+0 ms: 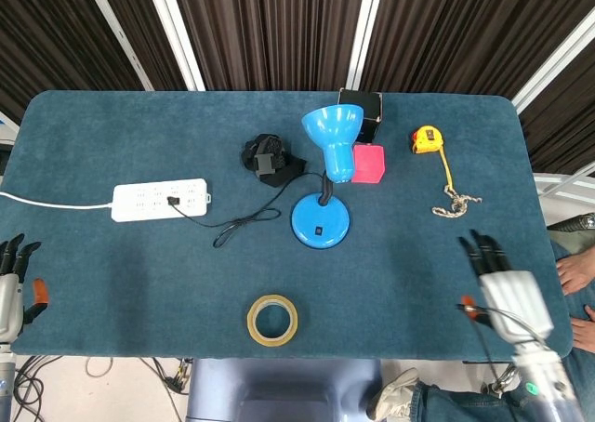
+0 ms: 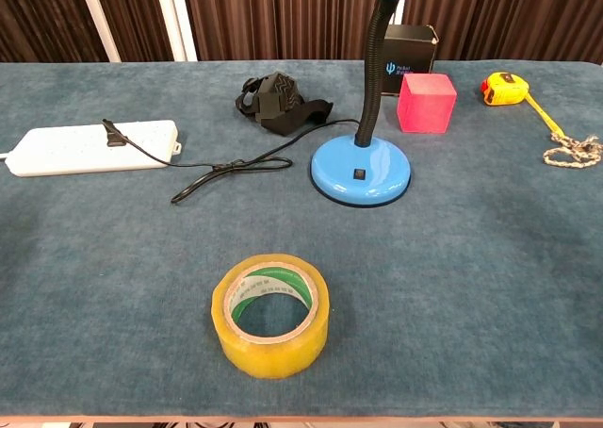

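Note:
My right hand hovers over the table's front right corner, fingers straight and apart, holding nothing; it is out of the chest view. My left hand hangs off the table's left front edge, fingers apart and empty. A blue desk lamp stands mid-table, its cord running left to a white power strip. A yellow tape roll lies near the front edge.
A black strap bundle lies behind the lamp's cord. A pink cube and a black box sit behind the lamp. A yellow tape measure with a chain lies at the right.

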Controlling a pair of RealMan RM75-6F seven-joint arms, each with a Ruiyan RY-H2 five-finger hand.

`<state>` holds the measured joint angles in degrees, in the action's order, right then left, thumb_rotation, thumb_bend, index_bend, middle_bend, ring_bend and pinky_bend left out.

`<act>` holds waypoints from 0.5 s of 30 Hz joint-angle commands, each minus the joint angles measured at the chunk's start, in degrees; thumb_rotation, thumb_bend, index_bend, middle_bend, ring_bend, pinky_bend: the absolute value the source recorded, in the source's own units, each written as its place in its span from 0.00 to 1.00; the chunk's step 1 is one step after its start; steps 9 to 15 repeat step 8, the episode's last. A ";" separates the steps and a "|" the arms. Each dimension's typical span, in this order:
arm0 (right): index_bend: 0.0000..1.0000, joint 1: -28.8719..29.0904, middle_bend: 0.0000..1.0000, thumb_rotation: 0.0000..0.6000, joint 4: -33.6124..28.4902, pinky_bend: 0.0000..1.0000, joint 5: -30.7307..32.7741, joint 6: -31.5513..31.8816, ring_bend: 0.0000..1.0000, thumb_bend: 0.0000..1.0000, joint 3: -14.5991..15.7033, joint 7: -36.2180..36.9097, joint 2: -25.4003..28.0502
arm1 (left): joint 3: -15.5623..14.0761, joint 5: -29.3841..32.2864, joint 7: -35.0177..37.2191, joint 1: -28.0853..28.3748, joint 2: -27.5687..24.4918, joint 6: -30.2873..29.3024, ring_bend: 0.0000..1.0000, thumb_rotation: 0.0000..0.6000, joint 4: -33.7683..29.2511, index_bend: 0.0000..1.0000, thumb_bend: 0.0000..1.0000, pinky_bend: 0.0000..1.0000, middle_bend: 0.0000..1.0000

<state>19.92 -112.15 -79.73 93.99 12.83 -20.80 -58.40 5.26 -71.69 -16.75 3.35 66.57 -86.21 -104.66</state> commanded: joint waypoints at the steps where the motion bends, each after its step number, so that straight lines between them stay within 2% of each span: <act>1: 0.00 -8.85 0.00 1.00 10.97 0.28 -7.43 6.20 0.02 0.30 3.29 4.78 -2.71 | 0.03 -0.03 0.00 0.00 0.00 -0.07 0.00 1.00 0.06 0.15 0.64 0.00 0.02; 2: 0.00 -9.10 0.00 1.00 10.88 0.03 -6.76 5.67 0.01 0.29 3.11 4.47 -2.60 | 0.07 -0.04 0.00 0.02 0.01 -0.07 0.00 1.00 0.07 0.15 0.64 0.00 0.02; 3: 0.00 -9.22 0.00 1.00 10.86 0.00 -6.56 5.55 0.01 0.29 2.66 4.26 -2.58 | 0.09 -0.06 0.04 0.04 0.00 -0.06 0.00 1.00 0.08 0.15 0.64 0.00 0.02; 8: 0.00 -10.08 0.00 1.00 11.95 0.00 -6.95 5.20 0.01 0.29 1.10 2.92 -3.34 | 0.25 -0.33 0.28 0.02 -0.08 -0.35 0.00 1.00 0.32 0.15 0.64 0.00 0.02; 15: 0.00 -10.08 0.00 1.00 11.95 0.00 -6.95 5.20 0.01 0.29 1.10 2.92 -3.34 | 0.25 -0.33 0.28 0.02 -0.08 -0.35 0.00 1.00 0.32 0.15 0.64 0.00 0.02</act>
